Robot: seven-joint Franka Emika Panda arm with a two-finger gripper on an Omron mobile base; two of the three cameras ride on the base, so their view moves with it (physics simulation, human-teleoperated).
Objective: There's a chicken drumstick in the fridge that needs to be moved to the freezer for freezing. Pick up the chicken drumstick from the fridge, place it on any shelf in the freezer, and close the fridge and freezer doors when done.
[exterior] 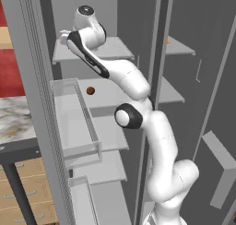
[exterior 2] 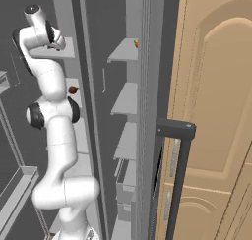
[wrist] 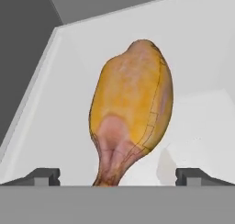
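A: Drumstick position?
B: Chicken drumstick (wrist: 131, 113) lies on a pale fridge shelf (wrist: 55, 126), long axis running away from the hand, bone end nearest.
A: Gripper (wrist: 117, 175)?
B: Fingers spread wide, either side of the bone end, nothing clamped.

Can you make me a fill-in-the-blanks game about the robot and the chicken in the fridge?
1. In the hand view, the chicken drumstick lies between the two finger tips of the ____ gripper.
2. The drumstick rests on a pale grey ____ inside the fridge.
3. On a lower fridge shelf sits a small dark red-brown ____.

Missing words: open; shelf; ball
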